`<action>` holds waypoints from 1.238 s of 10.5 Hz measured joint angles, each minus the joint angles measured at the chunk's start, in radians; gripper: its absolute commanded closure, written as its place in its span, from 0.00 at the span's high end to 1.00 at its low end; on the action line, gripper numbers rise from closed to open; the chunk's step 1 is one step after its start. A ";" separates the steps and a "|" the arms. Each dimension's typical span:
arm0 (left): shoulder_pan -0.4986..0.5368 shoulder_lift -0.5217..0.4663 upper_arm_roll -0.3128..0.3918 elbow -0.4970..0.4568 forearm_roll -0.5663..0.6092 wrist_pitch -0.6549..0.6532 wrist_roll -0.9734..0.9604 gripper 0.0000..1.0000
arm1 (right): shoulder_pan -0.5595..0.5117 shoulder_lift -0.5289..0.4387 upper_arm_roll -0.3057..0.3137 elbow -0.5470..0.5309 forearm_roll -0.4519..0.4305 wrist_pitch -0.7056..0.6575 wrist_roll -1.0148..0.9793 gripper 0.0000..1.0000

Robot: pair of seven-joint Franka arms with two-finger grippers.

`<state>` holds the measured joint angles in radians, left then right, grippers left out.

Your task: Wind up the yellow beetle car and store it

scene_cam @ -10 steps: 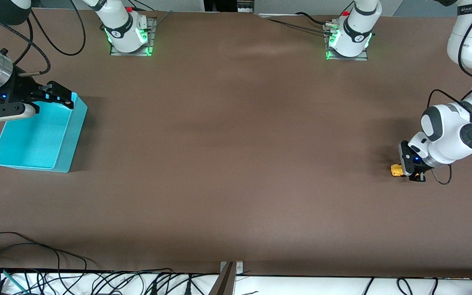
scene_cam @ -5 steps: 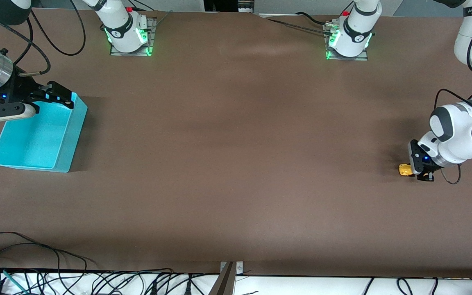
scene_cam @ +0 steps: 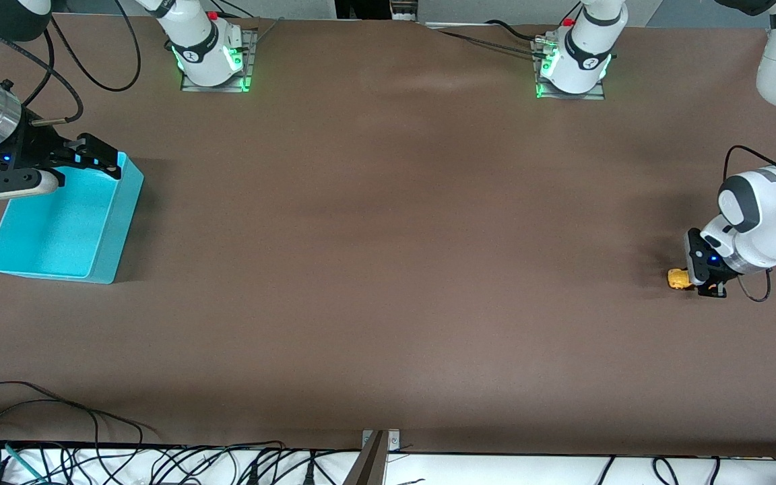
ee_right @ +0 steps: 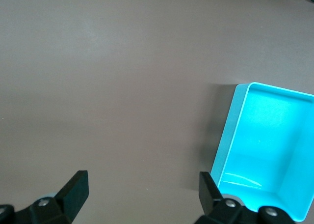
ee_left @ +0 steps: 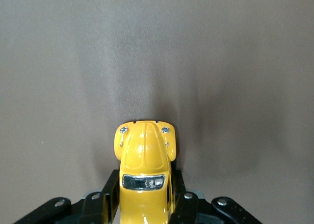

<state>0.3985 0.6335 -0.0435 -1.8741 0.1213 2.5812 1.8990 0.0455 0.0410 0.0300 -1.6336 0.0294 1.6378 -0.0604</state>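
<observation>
Brown matte table [scene_cam: 388, 269], bare across its middle; a turquoise bin [scene_cam: 102, 263] sits at the right arm's end, and cables run along the edge nearest the front camera.

Left gripper [scene_cam: 696, 277]: low at the table surface near the left arm's end, clamped on the yellow beetle car [scene_cam: 678, 278]. The left wrist view confirms it: the black fingers [ee_left: 110, 197] press both flanks of the yellow beetle car [ee_left: 145, 172], whose hood and headlights point away from the wrist over the tabletop. Whether the wheels touch the surface cannot be told for certain, though the car looks down at table level.

Change over the last second: car and gripper together have slid steadily toward the left arm's end of the table, away from the bin, keeping the same height and the same grip. The car's tail leads that travel. Judged from this, it is the wind-up stroke, dragging the toy backward to load its spring. Storing has not begun.

Right gripper [scene_cam: 95, 158]: waits over the farther rim of the bin, unchanged, fingers [ee_right: 73, 188] spread wide with nothing between them; its wrist view shows the bin [ee_right: 230, 135] empty.

Likely still ahead: finish the pull-back, then get the car across to the bin.
</observation>
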 measured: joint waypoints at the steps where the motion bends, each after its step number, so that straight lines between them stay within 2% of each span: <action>1: 0.005 0.002 0.000 0.003 0.000 0.000 0.013 0.02 | 0.000 0.000 0.000 0.000 0.000 0.000 0.000 1.00; 4: 0.009 0.004 0.000 0.006 0.000 0.000 0.021 0.04 | 0.000 0.000 0.000 0.000 0.000 0.000 0.000 1.00; 5: 0.009 0.004 0.000 0.006 0.000 0.000 0.022 0.09 | 0.000 0.000 0.000 0.000 0.000 0.000 0.000 1.00; 6: 0.009 0.004 0.000 0.006 0.000 0.000 0.023 0.66 | 0.000 0.000 0.000 0.000 0.000 0.000 0.000 1.00; 7: 0.010 0.004 0.000 0.007 0.000 -0.001 0.024 1.00 | 0.000 0.000 0.000 0.000 0.000 0.000 0.000 1.00; 9: 0.017 0.032 0.002 0.014 0.000 -0.023 0.040 1.00 | 0.000 0.000 0.000 0.000 0.000 0.000 0.000 1.00; 13: 0.015 0.031 -0.018 0.166 0.000 -0.311 0.053 1.00 | 0.000 0.000 0.000 0.000 0.000 0.000 0.000 1.00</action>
<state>0.4138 0.6642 -0.0618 -1.7078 0.1213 2.2706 1.9518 0.0454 0.0410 0.0297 -1.6335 0.0294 1.6378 -0.0604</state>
